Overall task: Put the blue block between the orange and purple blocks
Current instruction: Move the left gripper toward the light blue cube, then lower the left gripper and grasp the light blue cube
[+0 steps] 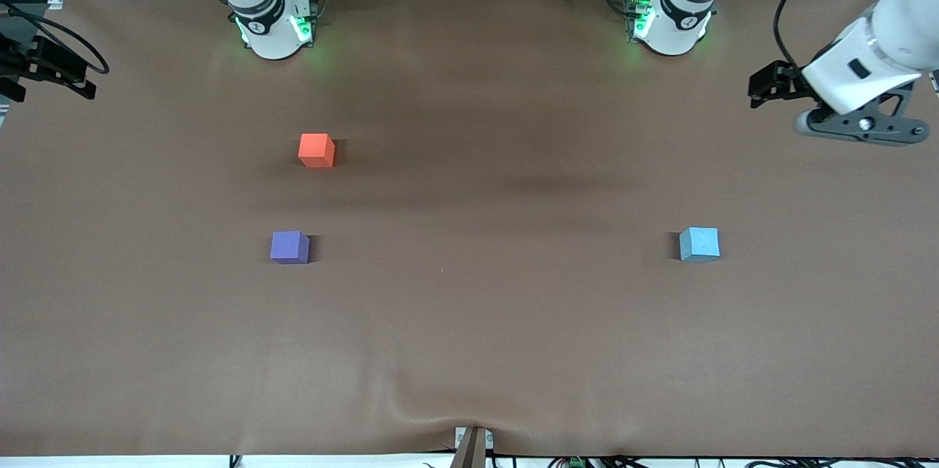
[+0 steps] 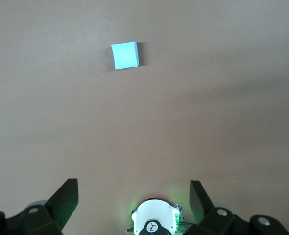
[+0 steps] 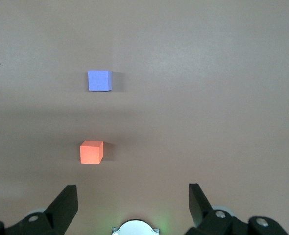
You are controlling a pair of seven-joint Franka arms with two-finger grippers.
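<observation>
- We find the small matte sky-blue cube [image 1: 699,244] toward the left arm's end of the table, level with the violet-purple matte cube [image 1: 290,247], which sits nearer the camera than the orange-red matte cube [image 1: 317,150].
- Our left gripper [image 2: 133,201], fingers spread wide and empty, hangs high over that end, so it looks the natural picker.
- Our right gripper [image 3: 132,203], equally wide, waits above the orange and purple pair.
</observation>
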